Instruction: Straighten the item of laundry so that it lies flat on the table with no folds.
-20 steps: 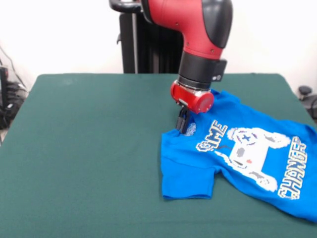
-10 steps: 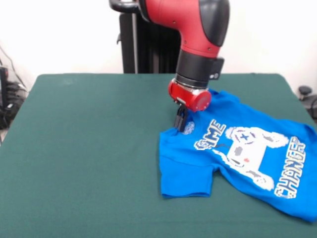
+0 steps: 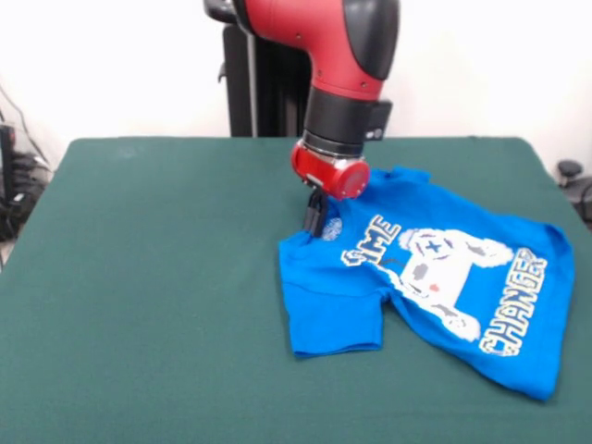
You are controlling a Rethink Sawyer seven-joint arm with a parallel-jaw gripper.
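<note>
Shirt pinched at the collar edge by the hand, dark fingers pressed together on a small tuck of blue cloth. Hand held low, close over the worktop, arm coming down steeply from above; judged to be a grip for dragging the cloth sideways, low enough to let the rest trail flat. Shirt spread across the right half of the worktop, print side up, controller picture and lettering readable and running slantwise. Body of the shirt mostly flat. Near sleeve, just below the hand, spread out nearly flat with its cuff edge showing; collar area bunched around the pinch. Lower hem at the right near the front edge of the worktop. Judged part-done: main panel smoothed, collar bunching not yet cleared. Risk noted: cloth slipping from so small a pinch.
</note>
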